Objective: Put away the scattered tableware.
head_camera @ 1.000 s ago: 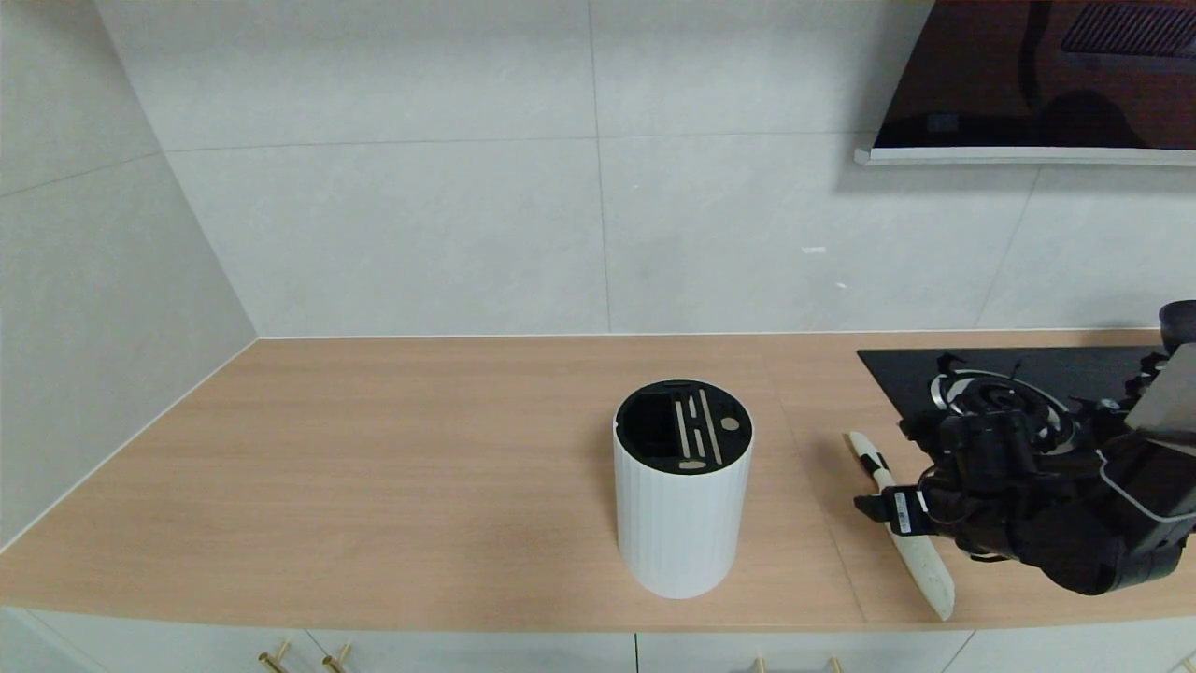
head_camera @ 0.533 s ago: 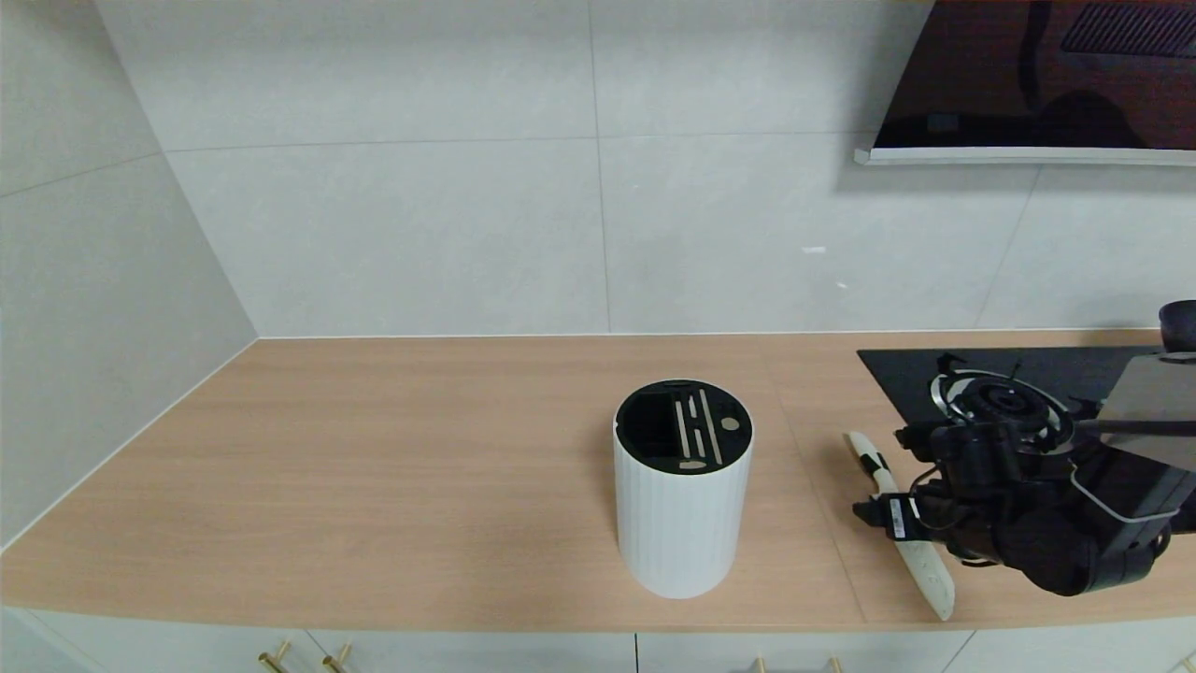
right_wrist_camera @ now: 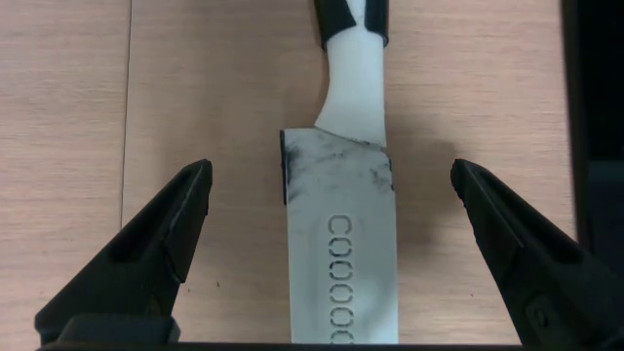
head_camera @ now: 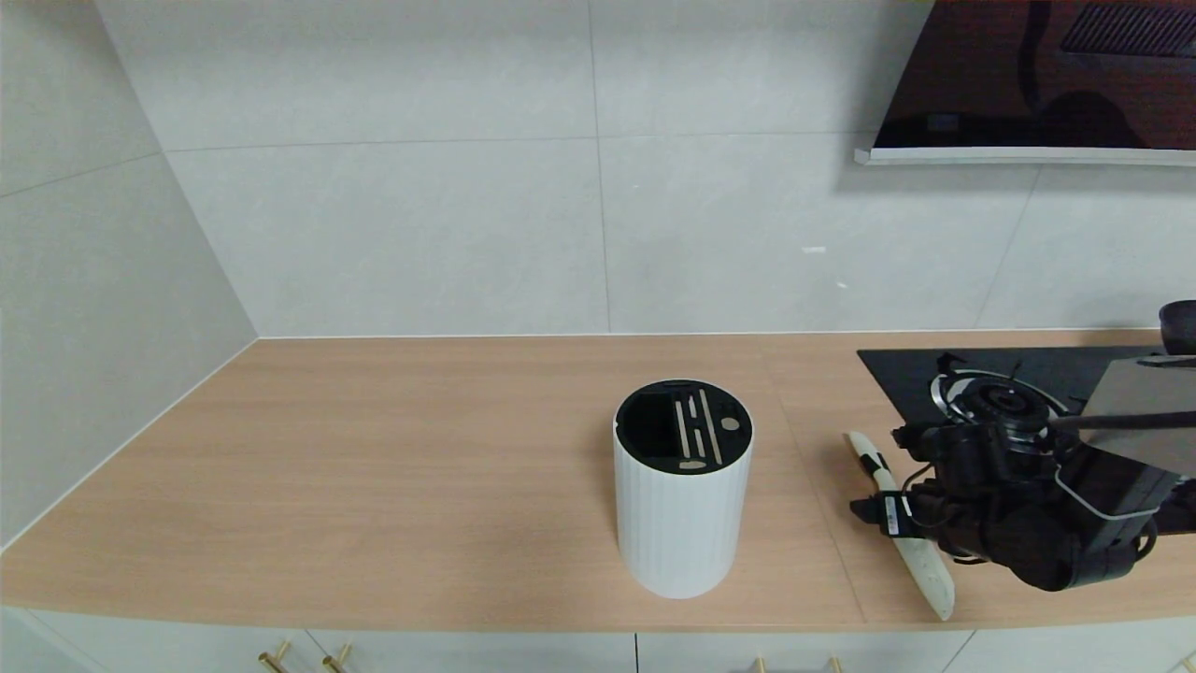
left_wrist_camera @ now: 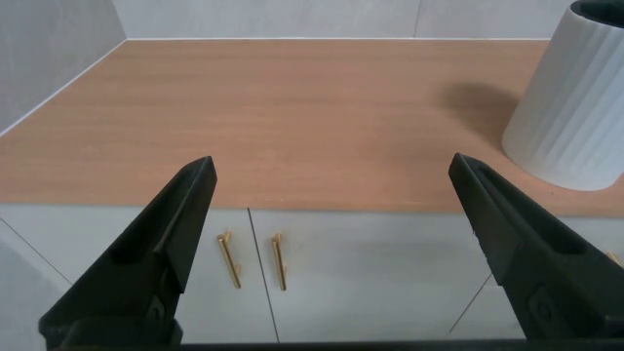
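1. A white knife [head_camera: 925, 570] lies flat on the wooden counter [head_camera: 420, 467]. Its long axis runs from back to front, angled slightly: the black-banded handle points toward the tiled wall, the blade toward the front edge.
2. The blade tip lies at the counter's front lip, with almost no board left beyond it. The black hob [head_camera: 920, 374] sits just behind and to the right of the handle.
3. Open board separates the knife from the white holder [head_camera: 683, 486], which stands upright to its left, slotted top facing up. Left of the holder the counter runs on to the corner wall.
4. The right gripper [head_camera: 883, 477] hovers over the knife with its jaws spread wide and nothing in them. In the right wrist view one finger shows on either side of the blade's heel, both apart from it, where blade meets handle.
5. The left gripper [left_wrist_camera: 331, 195] hangs at the counter's front edge, jaws wide apart and empty, above cabinet doors with brass handles [left_wrist_camera: 253, 261]. It is well apart from the knife, and the holder shows between.
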### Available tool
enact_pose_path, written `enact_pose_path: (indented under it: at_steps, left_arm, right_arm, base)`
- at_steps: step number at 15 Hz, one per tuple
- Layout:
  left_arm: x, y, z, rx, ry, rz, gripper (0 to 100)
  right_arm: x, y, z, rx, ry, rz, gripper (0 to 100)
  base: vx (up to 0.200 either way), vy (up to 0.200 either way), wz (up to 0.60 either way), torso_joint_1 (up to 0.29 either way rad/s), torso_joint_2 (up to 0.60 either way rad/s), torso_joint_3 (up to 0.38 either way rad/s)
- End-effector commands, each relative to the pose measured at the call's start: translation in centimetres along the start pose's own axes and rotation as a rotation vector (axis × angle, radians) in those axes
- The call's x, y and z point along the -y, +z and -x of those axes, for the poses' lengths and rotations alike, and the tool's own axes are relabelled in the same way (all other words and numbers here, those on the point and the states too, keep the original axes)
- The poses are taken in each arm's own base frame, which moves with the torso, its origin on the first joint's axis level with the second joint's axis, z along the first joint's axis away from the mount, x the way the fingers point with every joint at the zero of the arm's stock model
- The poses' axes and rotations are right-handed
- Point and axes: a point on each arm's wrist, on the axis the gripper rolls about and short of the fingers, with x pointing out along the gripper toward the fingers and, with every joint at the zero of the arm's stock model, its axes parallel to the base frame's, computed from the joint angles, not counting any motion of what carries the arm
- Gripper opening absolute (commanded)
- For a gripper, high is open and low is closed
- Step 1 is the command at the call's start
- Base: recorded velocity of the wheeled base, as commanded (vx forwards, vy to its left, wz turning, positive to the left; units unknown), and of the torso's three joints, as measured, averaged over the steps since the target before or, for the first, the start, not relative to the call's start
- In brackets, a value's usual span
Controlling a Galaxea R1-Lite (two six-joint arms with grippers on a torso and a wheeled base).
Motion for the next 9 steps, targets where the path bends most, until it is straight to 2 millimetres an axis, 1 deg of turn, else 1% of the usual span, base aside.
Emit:
enact_pose_path:
  at_steps: [1,4,6,7,9]
  left_arm:
    - [0.0,0.0,0.0,0.0,0.0,0.0,100]
    - [0.0,0.0,0.0,0.0,0.0,0.0,100]
    - [0.0,0.0,0.0,0.0,0.0,0.0,100]
    - [0.0,0.0,0.0,0.0,0.0,0.0,100]
    - [0.0,0.0,0.0,0.0,0.0,0.0,100]
  right_arm:
    - [-0.01,-0.13,-0.22,-0.004,0.0,0.0,100]
    - [0.39,0.12,-0.43,0.015,-0.014,-0.015,100]
    - [0.39,-0.18,-0.66,0.005,-0.02,-0.013,100]
    - [0.45,-0.26,-0.73,0.002,-0.023,-0.014,0]
    - [0.4,-0.46,-0.84,-0.004,-0.024,-0.012,0]
  base:
    - [0.0,0.0,0.0,0.0,0.0,0.0]
    - [0.0,0.0,0.0,0.0,0.0,0.0]
    - [0.0,0.0,0.0,0.0,0.0,0.0]
    - [0.0,0.0,0.0,0.0,0.0,0.0]
    - [0.0,0.0,0.0,0.0,0.0,0.0]
